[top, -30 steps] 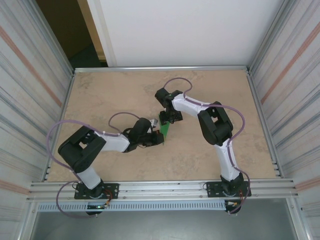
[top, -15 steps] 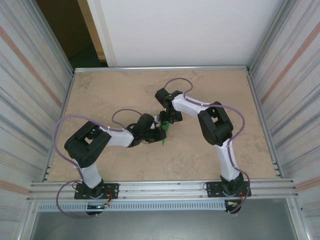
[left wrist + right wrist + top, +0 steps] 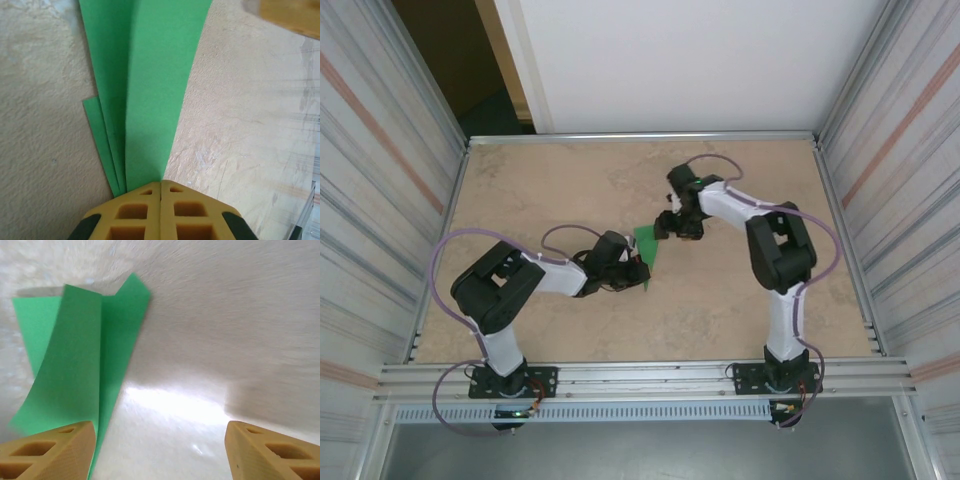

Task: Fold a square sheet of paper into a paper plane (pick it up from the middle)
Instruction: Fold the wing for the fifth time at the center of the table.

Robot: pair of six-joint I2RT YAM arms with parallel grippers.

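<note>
The left gripper (image 3: 161,184) is clamped shut on the paper plane (image 3: 150,90), its forearm kept low; the right gripper (image 3: 159,442) is held open, its elbow bent.

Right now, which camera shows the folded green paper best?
Right wrist: the folded green paper shows its flaps and far edge there. Left wrist shows close layers running out of frame from the shut left pincer. The top view gives a small green patch.

The left arm (image 3: 555,285) and right arm (image 3: 730,203) have white links and black joints. Lilac cables (image 3: 433,283) loop alongside. The fingers (image 3: 132,215) are mustard yellow.
</note>
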